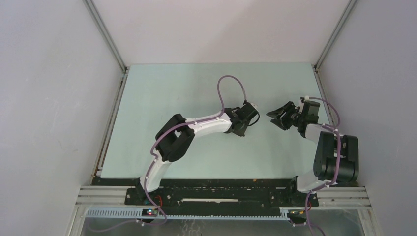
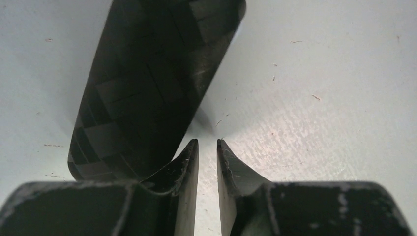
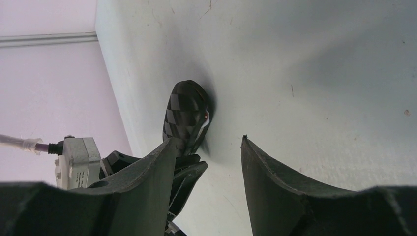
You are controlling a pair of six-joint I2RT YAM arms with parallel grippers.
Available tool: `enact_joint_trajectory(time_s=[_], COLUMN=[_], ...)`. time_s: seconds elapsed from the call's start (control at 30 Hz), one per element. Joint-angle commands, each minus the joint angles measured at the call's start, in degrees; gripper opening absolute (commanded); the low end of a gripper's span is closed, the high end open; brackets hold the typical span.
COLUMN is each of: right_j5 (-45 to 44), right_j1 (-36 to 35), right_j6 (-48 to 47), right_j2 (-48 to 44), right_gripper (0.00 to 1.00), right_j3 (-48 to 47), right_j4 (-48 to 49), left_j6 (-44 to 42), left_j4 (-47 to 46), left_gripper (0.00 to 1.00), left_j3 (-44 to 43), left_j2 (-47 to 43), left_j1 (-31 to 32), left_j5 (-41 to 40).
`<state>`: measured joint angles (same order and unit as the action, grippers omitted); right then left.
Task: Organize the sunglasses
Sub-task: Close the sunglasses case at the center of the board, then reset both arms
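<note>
While beside left jaws, black case (image 2: pixel 152 83).

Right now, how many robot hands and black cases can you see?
Robot hands: 2, the left hand and the right hand
Black case: 1
Total: 3

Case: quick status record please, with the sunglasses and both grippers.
case: black weave shell, looks shut, lying on the table
sunglasses: not visible in any view
left gripper: jaws a narrow gap apart, nothing between them; tips beside the case, contact unclear
right gripper: open, empty, pointed toward the case, clear of it
</note>
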<state>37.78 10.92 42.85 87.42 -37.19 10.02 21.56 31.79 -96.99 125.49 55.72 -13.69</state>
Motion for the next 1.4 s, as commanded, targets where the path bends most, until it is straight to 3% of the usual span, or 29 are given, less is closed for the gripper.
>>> enact_joint_trajectory(time_s=[0.0,0.3,0.5,0.77,1.0,1.13,1.37], right_j5=[-0.35,-2.26,-7.41,-21.52,-33.29,-35.74,-36.29], right_j1=[-0.37,-0.68,-2.83,-10.27,-17.37,-18.30,-19.88], right_j6=[-0.75,-2.13,-7.10,-16.35,-22.24,-22.45,-22.65], right_j2=[-3.21,-5.82,-12.64,-28.95,-40.04,-42.95,-44.16], right_gripper=[0.60,0.60,0.60,0.61,0.63,0.63,0.63], right_j3=[0.23,0.19,-1.12,-3.57,-3.25,-1.31,0.01], right_j4=[-0.97,-3.08,-9.03,-18.65,-23.47,-24.18,-23.22], left_j6=[-0.33,-0.90,-0.33,3.38,4.13,4.59,5.88], left_j4=[-0.33,-0.50,-0.92,-5.75,-7.72,-9.07,-8.54], left_gripper=[0.25,0.27,0.31,0.35,0.39,0.39,0.38], left_j3=[-1.50,0.70,3.83,19.91,34.69,40.90,44.03], left_j2=[-3.54,-13.98,-22.93,-41.59,-54.36,-58.79,-61.50], left_j1=[-0.27,-0.26,-1.43,-8.14,-13.43,-14.66,-14.74], left_j5=[-0.02,-0.32,0.34,2.35,-0.65,-2.62,-4.59])
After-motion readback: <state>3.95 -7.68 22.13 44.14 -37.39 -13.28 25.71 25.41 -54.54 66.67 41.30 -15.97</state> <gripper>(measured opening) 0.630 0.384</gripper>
